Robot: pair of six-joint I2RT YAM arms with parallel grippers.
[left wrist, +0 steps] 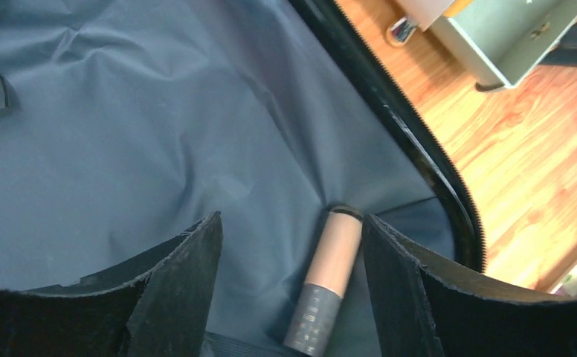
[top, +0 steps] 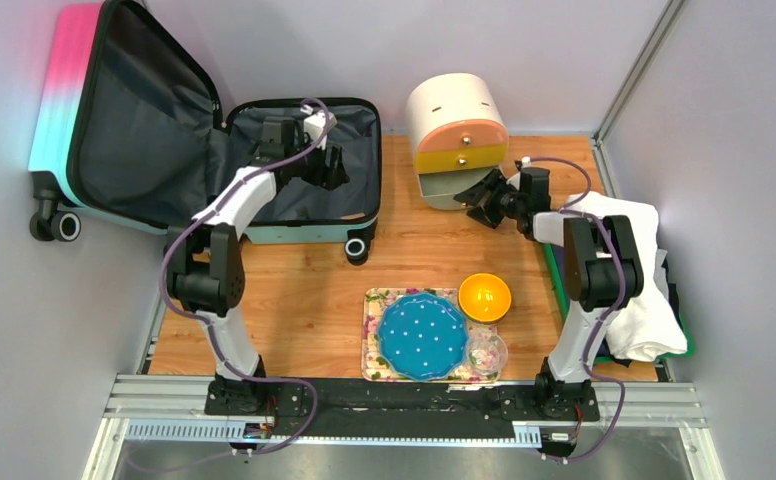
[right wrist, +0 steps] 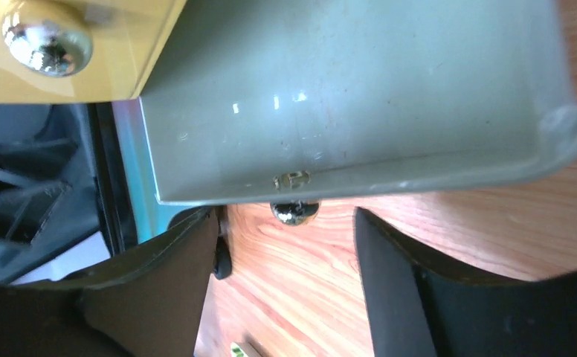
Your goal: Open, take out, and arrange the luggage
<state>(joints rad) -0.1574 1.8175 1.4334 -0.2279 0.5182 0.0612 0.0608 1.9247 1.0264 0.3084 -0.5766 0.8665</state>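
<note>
Hovering inside the open luggage (top: pixel 134 120), upper left of the top view, the left gripper (left wrist: pixel 291 223) is seen released, jaws clear of a tube (left wrist: pixel 329 275) on the lining (left wrist: pixel 122 149). The tube should be centred before closing, lest it be rolled aside. The right gripper (right wrist: pixel 285 223) is spread, empty, about a drawer (right wrist: pixel 360 97) knob (right wrist: pixel 294 211).

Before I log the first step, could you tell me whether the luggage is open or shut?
Open: the luggage lies with its lid swung up, grey lining exposed, a small tube resting inside.
</note>
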